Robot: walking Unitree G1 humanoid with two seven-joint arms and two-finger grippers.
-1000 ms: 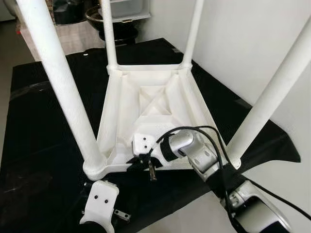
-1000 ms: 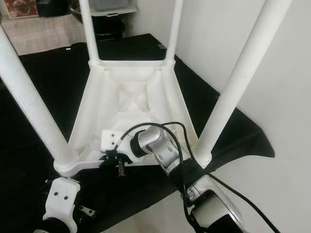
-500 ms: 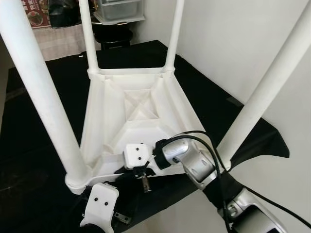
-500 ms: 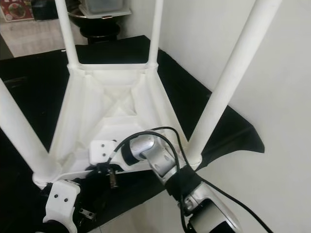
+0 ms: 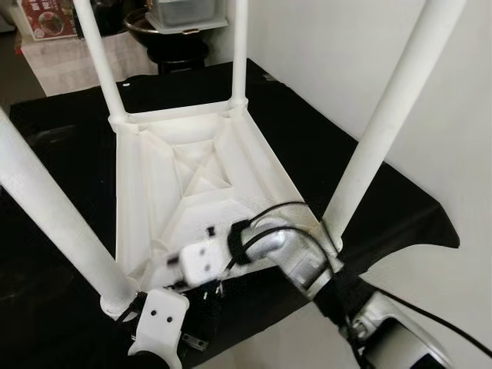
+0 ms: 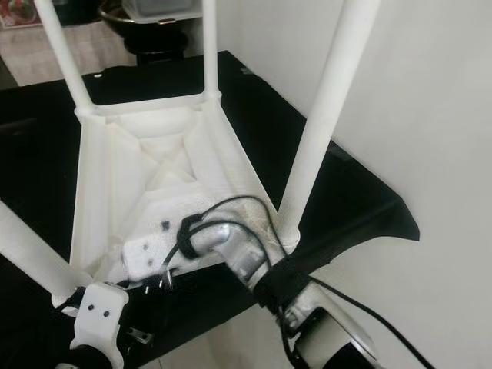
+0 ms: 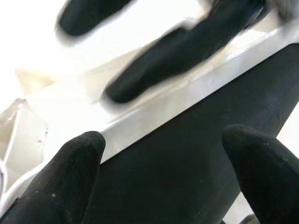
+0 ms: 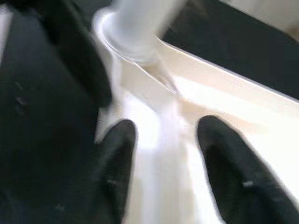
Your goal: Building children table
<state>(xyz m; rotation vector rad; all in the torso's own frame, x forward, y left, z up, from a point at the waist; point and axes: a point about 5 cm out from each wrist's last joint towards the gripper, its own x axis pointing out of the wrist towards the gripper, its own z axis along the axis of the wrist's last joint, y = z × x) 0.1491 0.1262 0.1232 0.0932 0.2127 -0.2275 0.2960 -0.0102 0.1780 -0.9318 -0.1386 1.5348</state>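
Upside down on a black cloth [image 5: 46, 154] lies the white children's table [image 5: 173, 181], its ribbed underside facing up and its four round legs [image 5: 388, 123] standing up into the air. The cloth covers a work table beside a white wall [image 5: 400, 46], and one corner of it juts out toward pale flooring at the robot's right.

The right arm [image 5: 307, 265] reaches in from the lower right, bent across the near edge of the tabletop, with a black cable looping over it. Its wrist block is blurred in the head views. The right gripper [image 8: 163, 135] sits at the near rim of the table, and its wrist view shows two black fingers [image 8: 117, 154] set apart, straddling a white rib of the table's underside close to the base of one leg (the picture is soft, so contact with the plastic cannot be judged).

The left gripper [image 7: 163, 149] is low at the near left corner of the table, its white wrist housing showing at the bottom of the head views just by the foot of the nearest left leg. In its wrist view the two black fingertips [image 7: 74, 172] stand well apart over the black cloth, with the white table edge just beyond them and the other gripper's dark fingers blurred above that edge.

Past the far end of the table stand a dark round object and a pale container [image 5: 181, 11]
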